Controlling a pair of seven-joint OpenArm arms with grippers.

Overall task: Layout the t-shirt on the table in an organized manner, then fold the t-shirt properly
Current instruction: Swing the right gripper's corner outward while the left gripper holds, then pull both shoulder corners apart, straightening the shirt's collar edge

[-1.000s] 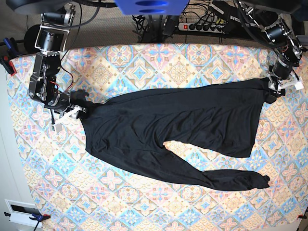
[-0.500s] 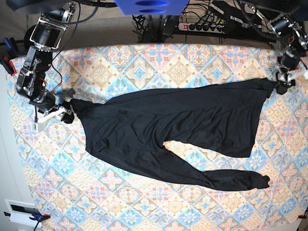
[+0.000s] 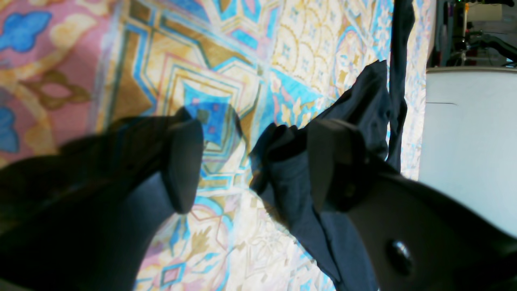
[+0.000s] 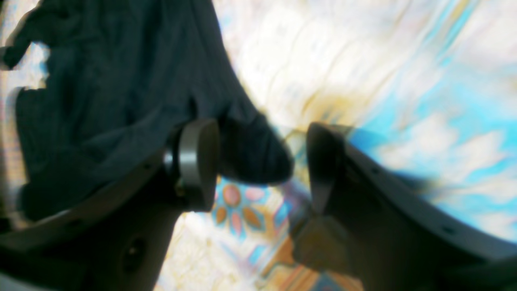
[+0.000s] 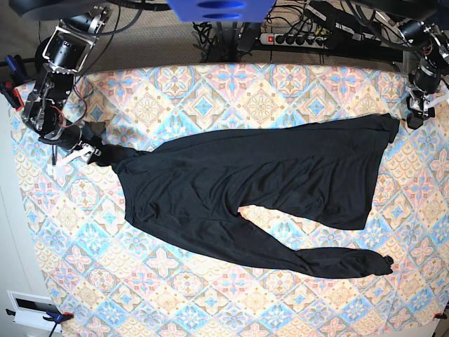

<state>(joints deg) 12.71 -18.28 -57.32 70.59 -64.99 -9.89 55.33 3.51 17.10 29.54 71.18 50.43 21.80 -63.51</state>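
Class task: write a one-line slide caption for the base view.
Black t-shirt spread across the patterned table, with the right gripper and left gripper open at its opposite ends.

You can't read much from the right wrist view: the table [image 4: 363, 64] cloth is smeared to pale streaks, and the t-shirt [image 4: 101, 101] runs off its top and left edges. In the left wrist view, the t-shirt [image 3: 351, 121] drops out at the bottom edge, partly behind a dark finger [image 3: 335, 169].
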